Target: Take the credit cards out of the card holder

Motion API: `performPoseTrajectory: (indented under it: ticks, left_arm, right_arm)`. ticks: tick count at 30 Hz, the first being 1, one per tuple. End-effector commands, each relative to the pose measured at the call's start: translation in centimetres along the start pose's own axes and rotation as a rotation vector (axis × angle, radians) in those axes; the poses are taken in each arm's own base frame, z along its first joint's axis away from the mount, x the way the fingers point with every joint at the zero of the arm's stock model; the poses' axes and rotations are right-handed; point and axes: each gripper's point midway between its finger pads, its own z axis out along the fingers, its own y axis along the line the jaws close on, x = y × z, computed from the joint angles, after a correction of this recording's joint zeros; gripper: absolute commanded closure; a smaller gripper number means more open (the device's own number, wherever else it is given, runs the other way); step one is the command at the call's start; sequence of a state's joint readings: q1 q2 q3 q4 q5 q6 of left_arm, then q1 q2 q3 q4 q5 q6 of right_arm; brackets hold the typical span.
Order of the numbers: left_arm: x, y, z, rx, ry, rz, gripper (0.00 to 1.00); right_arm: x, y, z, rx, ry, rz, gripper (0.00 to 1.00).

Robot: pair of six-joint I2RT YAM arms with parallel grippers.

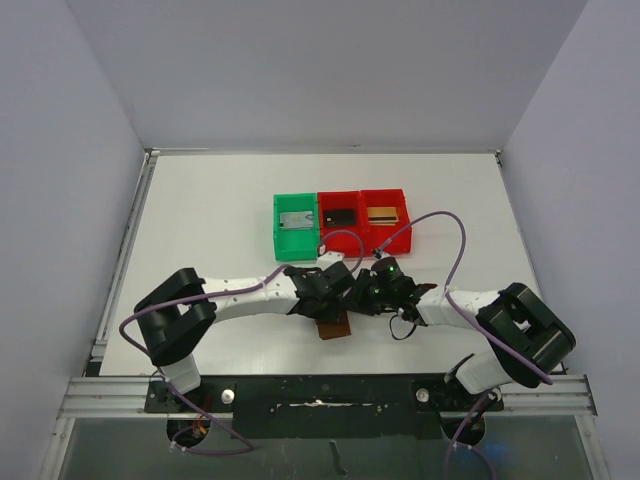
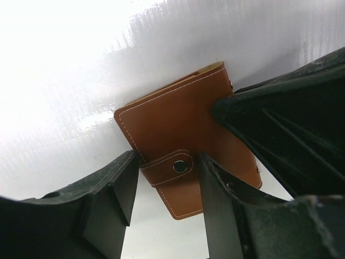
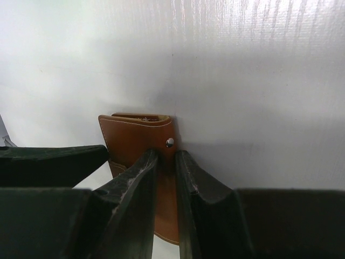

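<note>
Your left gripper (image 2: pixel 167 162) stands partly open, its fingers (image 2: pixel 121 189) either side of the snap strap (image 2: pixel 161 172) on the closed brown card holder (image 2: pixel 178 118); you cannot tell whether they touch it. Your right gripper (image 3: pixel 166 156) is narrow, pinching the card holder just beside the snap. From above, the holder sits midway along the table's (image 1: pixel 200 230) near edge, under both grippers. Beyond them, toward the table's middle, three bins touch in a row: a green bin (image 1: pixel 297 250) with a grey card (image 1: pixel 295 219), a middle red bin (image 1: pixel 340 236) with a dark card (image 1: pixel 341 215), and a right-hand red bin (image 1: pixel 386 232) with a gold credit card (image 1: pixel 382 213).
</note>
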State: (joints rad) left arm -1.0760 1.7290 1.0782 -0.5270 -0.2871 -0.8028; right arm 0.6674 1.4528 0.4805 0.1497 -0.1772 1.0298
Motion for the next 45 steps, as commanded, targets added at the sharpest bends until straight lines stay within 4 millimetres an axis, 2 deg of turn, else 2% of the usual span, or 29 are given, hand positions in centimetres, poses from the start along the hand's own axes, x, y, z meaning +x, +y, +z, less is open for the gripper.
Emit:
performPoseTrajectory:
  ticks: [1,2,7,10,18,23,27,30,31,32,33,35,36,40,43,45]
  left_arm:
    - [1.3,-0.9,0.6,0.015,0.034,0.032,0.58]
    - [1.7,-0.8,0.7,0.004,0.038,0.035,0.61]
    - [2.6,-0.6,1.0,0.009,0.044,0.025,0.88]
    - [2.3,-1.3,0.7,0.065,0.017,-0.005,0.99]
    - [-0.2,-2.2,-1.3,0.260,-0.086,-0.159,1.00]
    - [-2.1,-1.3,-3.2,0.405,-0.172,-0.303,1.00]
    - [-2.1,-0.3,-3.8,0.498,-0.191,-0.373,1.00]
    - [-2.2,0.0,-3.9,0.486,-0.199,-0.365,1.00]
    - [-2.2,0.2,-4.0,0.478,-0.199,-0.364,0.98]
    - [-2.2,0.4,-4.1,0.474,-0.205,-0.365,0.85]
    - [-2.2,0.6,-4.3,0.470,-0.209,-0.369,0.75]
    - [-2.0,1.3,-4.5,0.446,-0.216,-0.375,0.59]
    - [-2.0,1.6,-4.5,0.429,-0.220,-0.379,0.54]
    - [-2.2,2.5,-4.7,0.366,-0.221,-0.378,0.47]
    - [-2.4,2.4,-5.1,0.331,-0.214,-0.354,0.43]
    - [-3.0,2.0,-5.4,0.314,-0.211,-0.349,0.41]
  right_arm:
    - [3.7,-7.0,-0.3,0.249,0.104,0.001,0.82]
    - [3.7,-7.1,-0.4,0.250,0.104,0.000,0.82]
    - [3.8,-7.1,-0.3,0.248,0.106,0.000,0.82]
    - [3.9,-7.2,-0.3,0.249,0.111,0.000,0.82]
    - [3.9,-7.1,-0.4,0.249,0.110,0.000,0.82]
    - [3.9,-7.2,-0.4,0.250,0.111,0.002,0.81]
    - [3.9,-7.1,-0.3,0.249,0.114,-0.001,0.82]
    - [3.8,-6.9,-0.2,0.244,0.114,-0.002,0.81]
    - [3.8,-6.8,-0.3,0.242,0.113,-0.004,0.81]
    - [3.7,-6.6,-0.4,0.235,0.113,-0.009,0.80]
    - [3.6,-6.5,-0.5,0.233,0.110,-0.012,0.77]
    - [2.9,-6.2,-1.1,0.245,0.089,-0.032,0.71]
    - [2.4,-6.0,-1.4,0.253,0.076,-0.044,0.69]
    - [0.7,-4.3,-2.7,0.247,0.027,-0.076,0.67]
    - [-0.4,-2.7,-3.7,0.213,-0.019,-0.093,0.67]
    - [-0.9,-1.6,-4.4,0.177,-0.047,-0.090,0.71]
